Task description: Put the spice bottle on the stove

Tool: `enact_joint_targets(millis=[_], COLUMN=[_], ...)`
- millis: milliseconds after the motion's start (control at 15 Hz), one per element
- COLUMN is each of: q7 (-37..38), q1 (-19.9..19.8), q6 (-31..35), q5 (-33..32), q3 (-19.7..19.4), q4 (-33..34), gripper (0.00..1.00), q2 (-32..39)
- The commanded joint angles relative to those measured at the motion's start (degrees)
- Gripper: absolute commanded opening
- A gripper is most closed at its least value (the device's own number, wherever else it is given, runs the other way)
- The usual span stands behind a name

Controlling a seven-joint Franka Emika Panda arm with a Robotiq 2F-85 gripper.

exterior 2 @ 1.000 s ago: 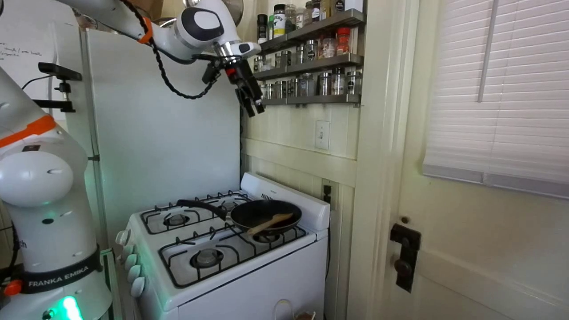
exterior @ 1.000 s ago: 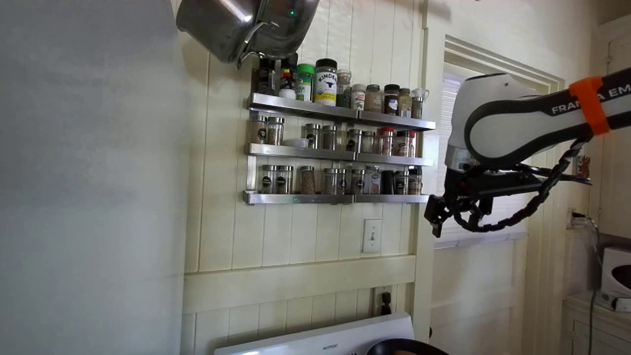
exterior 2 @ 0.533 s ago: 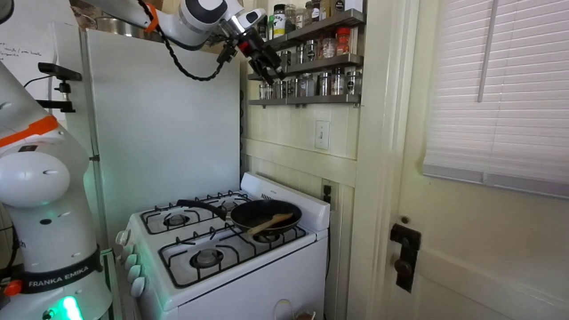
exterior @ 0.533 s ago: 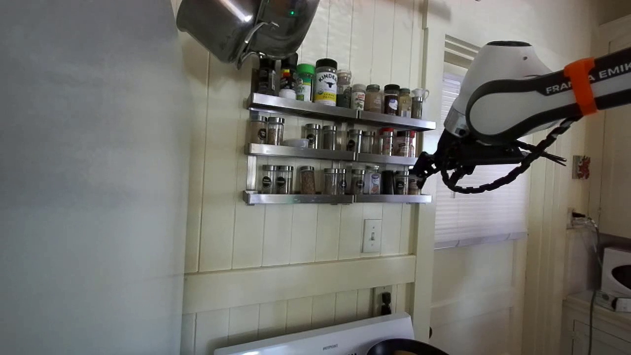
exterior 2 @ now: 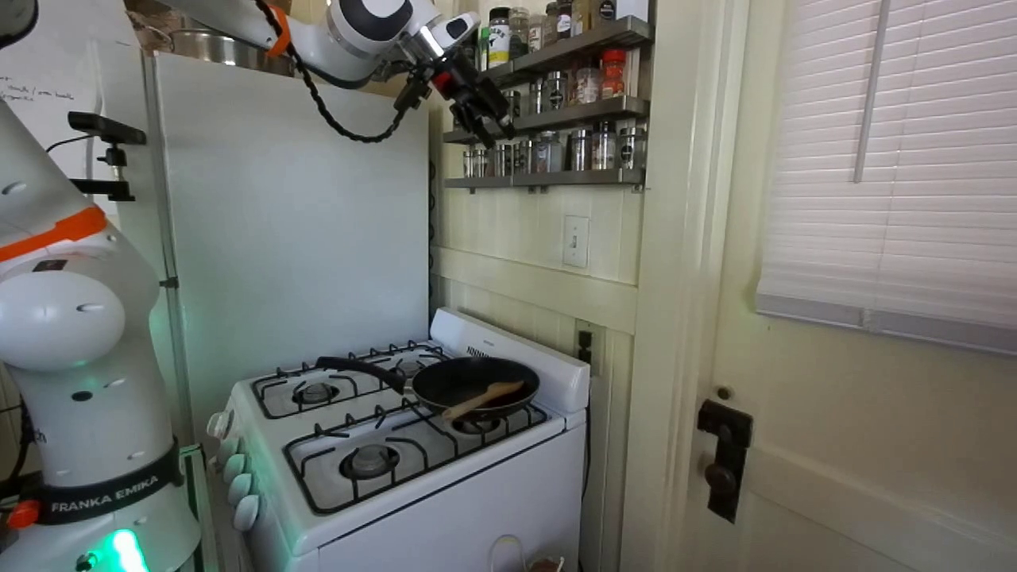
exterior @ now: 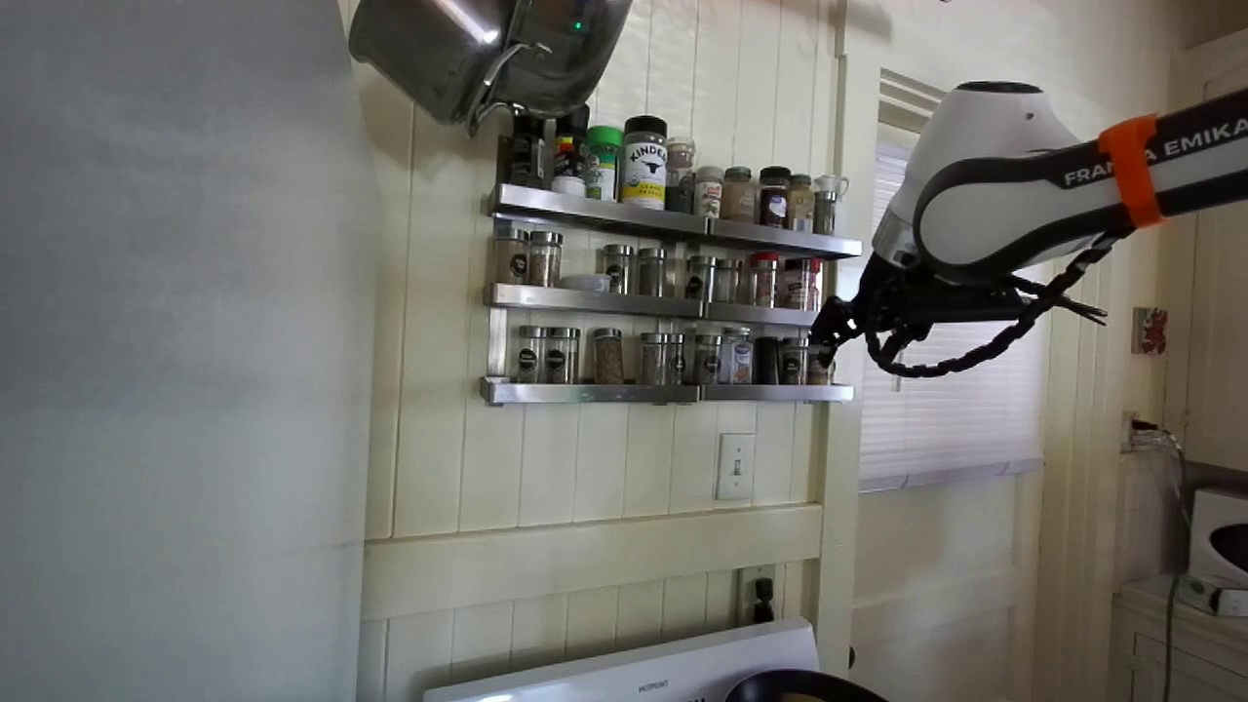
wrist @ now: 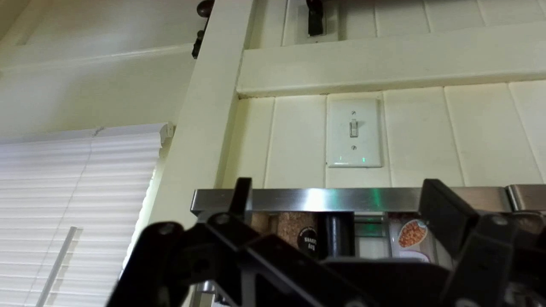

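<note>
Wrist view: the fingers stand wide apart, released, facing spice bottles on the bottom shelf. In both exterior views, bottles line three wall shelves above the stove; which the task means is unclear. In an exterior view, a pan there holds a spoon.

The gripper partly hides jars behind it; below it, an exterior view cuts off the stove.
</note>
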Motion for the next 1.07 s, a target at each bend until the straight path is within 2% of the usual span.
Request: enact_joint_targets(millis=[0,733,1000], q7=[-1.90,-8.55,-10.58], q1=[0.20,2.62,3.48], q6=[4.75,19.65,21.36], q5=[-0.14,3.29,4.78], q3=[-0.41,-2.36,-2.61], q4=[4.11,15.16,18.42], gripper=[1.00,1.00,1.00], q2=[3.81,15.59,18.21])
